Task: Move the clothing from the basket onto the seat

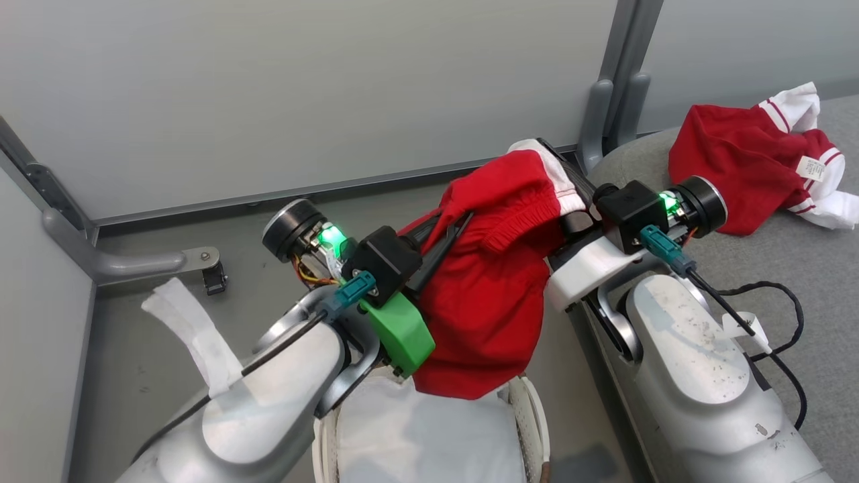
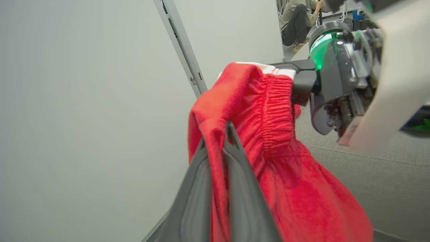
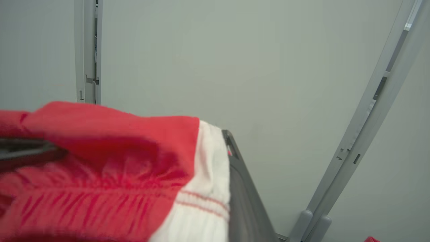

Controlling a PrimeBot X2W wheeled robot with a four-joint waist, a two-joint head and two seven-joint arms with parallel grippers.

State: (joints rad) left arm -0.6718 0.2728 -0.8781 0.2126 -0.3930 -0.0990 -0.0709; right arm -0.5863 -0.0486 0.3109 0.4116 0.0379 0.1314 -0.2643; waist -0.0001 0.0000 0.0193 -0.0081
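Head view, left to right: the grey floor [image 1: 154, 376] and pale wall panels [image 1: 302, 94] are seen behind the left gripper [image 1: 463, 221], whose two dark fingers are brought together on a fold of the red garment [image 1: 483, 302]. In the left wrist view this grip is confirmed, a ridge of red cloth being pinched between the fingers [image 2: 242, 188] of the left gripper [image 2: 216, 134]. The red garment is held in the air between the two arms, and its lower part hangs just above the basket [image 1: 531, 416], in which the white lining sheet [image 1: 416, 436] is exposed. Its white-trimmed elastic edge is drawn toward the right gripper [image 1: 570, 176], which is closed; the pinch is largely covered by cloth, but it appears to be clamped on that white edge. In the right wrist view one dark finger [image 3: 242, 188] is visible beside the white trim of the red garment [image 3: 100, 161], the other being hidden under the fabric. Farther right the grey seat [image 1: 805, 282] is shown, and a second red garment [image 1: 738, 168] with white striped trim lies crumpled on it, well apart from the basket. In the left wrist view a seated person [image 2: 297, 20] is visible in the far background.
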